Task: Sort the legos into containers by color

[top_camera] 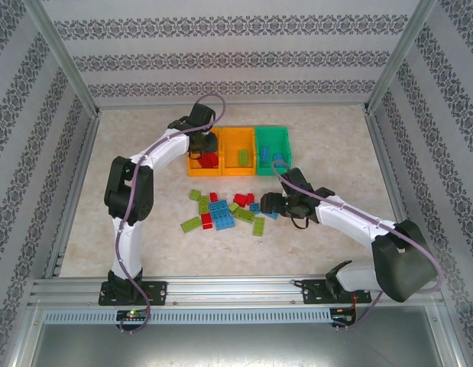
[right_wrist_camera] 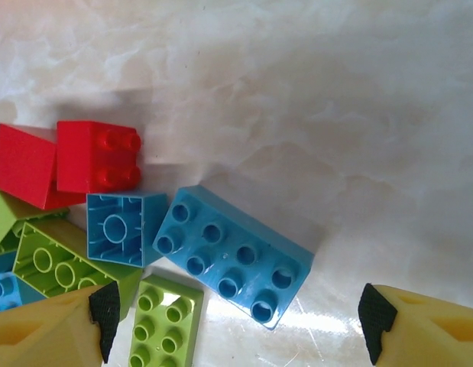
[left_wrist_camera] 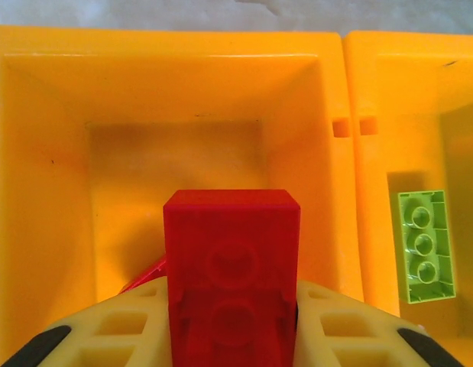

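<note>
My left gripper [left_wrist_camera: 232,325] is shut on a red lego [left_wrist_camera: 232,252] and holds it over the left orange container [left_wrist_camera: 45,191]. In the top view this gripper [top_camera: 208,147] hangs above that bin, with red [top_camera: 209,160] showing inside it. The middle orange container [top_camera: 238,145] has a lime lego [left_wrist_camera: 424,245] on its floor. The green container [top_camera: 272,138] holds light blue legos [top_camera: 267,155]. My right gripper [right_wrist_camera: 236,321] is open and hovers low over a long light blue lego [right_wrist_camera: 232,256] at the right edge of the pile [top_camera: 221,210].
Beside the long blue brick lie an upturned blue brick [right_wrist_camera: 118,228], two red bricks [right_wrist_camera: 95,157] and lime bricks [right_wrist_camera: 161,321]. Bare marble tabletop [right_wrist_camera: 358,115] stretches to the right of the pile. Metal frame posts and patterned walls enclose the table.
</note>
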